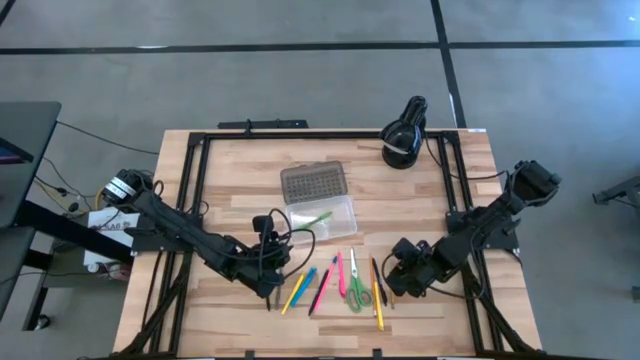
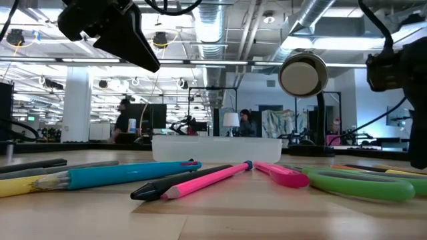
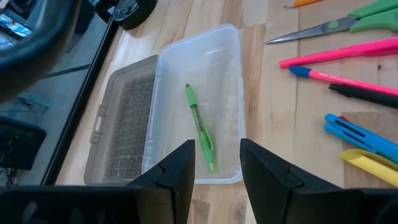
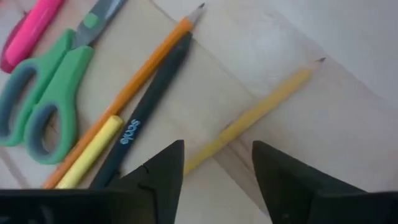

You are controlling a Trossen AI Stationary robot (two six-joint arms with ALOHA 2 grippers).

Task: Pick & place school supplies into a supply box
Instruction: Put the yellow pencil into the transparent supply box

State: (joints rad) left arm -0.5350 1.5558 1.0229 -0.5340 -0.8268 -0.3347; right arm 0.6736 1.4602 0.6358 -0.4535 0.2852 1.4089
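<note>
The clear supply box [image 1: 322, 218] lies open mid-table, its grey dotted lid [image 1: 312, 182] folded flat toward the far side. One green pen [image 3: 200, 126] lies inside. My left gripper [image 1: 268, 226] hovers open and empty at the box's left short end [image 3: 205, 177]. Yellow, blue and pink pens, green-handled scissors [image 1: 354, 285] and orange, dark and yellow pencils lie in a row [image 1: 335, 285] near the front edge. My right gripper [image 4: 216, 163] is open above a yellow pencil [image 4: 261, 112], beside a dark pen [image 4: 149, 106] and an orange pencil [image 4: 140, 78].
A black round lamp-like object [image 1: 403, 135] stands at the far right of the table. Black frame rails [image 1: 195, 180] run along the table's left, right and far sides. A dark pencil [image 1: 268, 298] lies left of the row. Bare wood shows between box and lamp.
</note>
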